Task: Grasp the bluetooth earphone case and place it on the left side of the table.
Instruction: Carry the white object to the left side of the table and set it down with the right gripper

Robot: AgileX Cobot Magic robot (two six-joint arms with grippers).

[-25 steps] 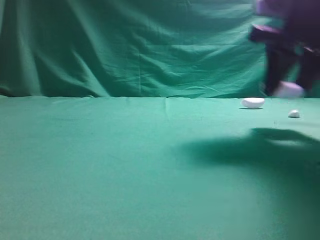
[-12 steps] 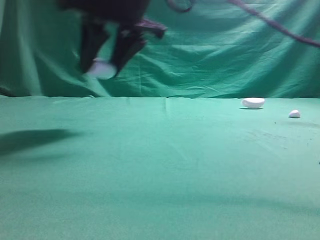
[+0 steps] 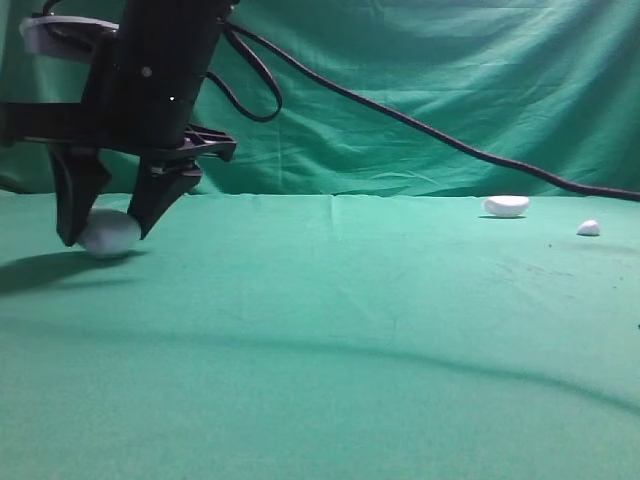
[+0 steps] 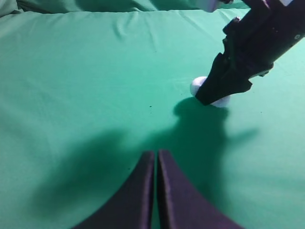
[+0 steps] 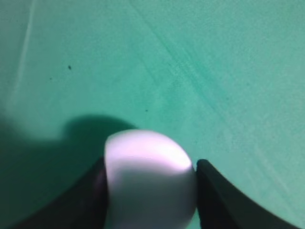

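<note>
The white bluetooth earphone case (image 3: 108,232) sits low on the left part of the green table (image 3: 350,330), touching the cloth or nearly so. My right gripper (image 3: 104,237) has reached across from the right and stands upright over it, its black fingers (image 3: 72,205) pressed on both sides. From the right wrist, the case (image 5: 150,176) fills the space between the two fingers of the gripper (image 5: 151,163). The left wrist view shows the case (image 4: 197,86) partly hidden behind the right gripper (image 4: 210,98). My left gripper (image 4: 156,157) is shut and empty, hovering nearer the front.
A white half-dome piece (image 3: 506,206) and a tiny white pebble-like piece (image 3: 588,228) lie at the far right of the table. A black cable (image 3: 400,120) trails from the right arm across the dark green curtain (image 3: 420,60) behind.
The right gripper carried the case from the far right, across the table in the air, and lowered it to the cloth at the left. The two small white pieces stayed put.
</note>
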